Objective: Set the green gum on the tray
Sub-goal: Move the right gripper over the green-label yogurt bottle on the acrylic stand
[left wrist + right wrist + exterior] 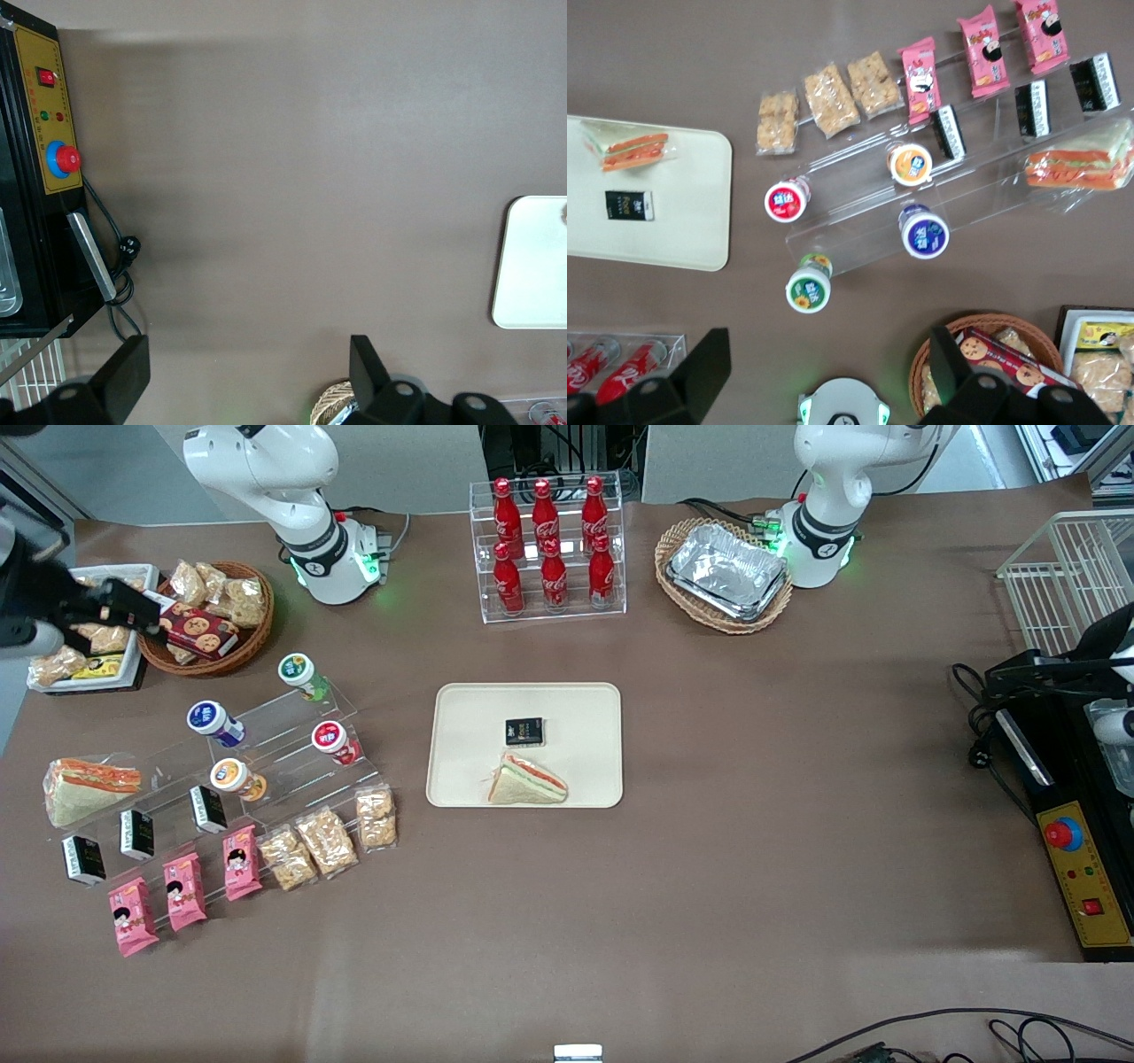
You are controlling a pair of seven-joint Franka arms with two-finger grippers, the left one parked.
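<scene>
The black two-finger gripper [133, 613] is hovering wide open and empty at the front view's left edge, while the small white-lidded green gum bottle [301, 673] is resting on the clear acrylic stepped stand [292, 731], apart from the cream-beige rectangular tray [461, 735] at centre.

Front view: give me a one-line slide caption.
Green gum on the clear stand, tray holding a sandwich, gripper high above the stand.

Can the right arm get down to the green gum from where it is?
Probably yes. The gripper hangs open high above the clear rack, and the green gum lies on top of the clear rack with nothing else over it.
</scene>
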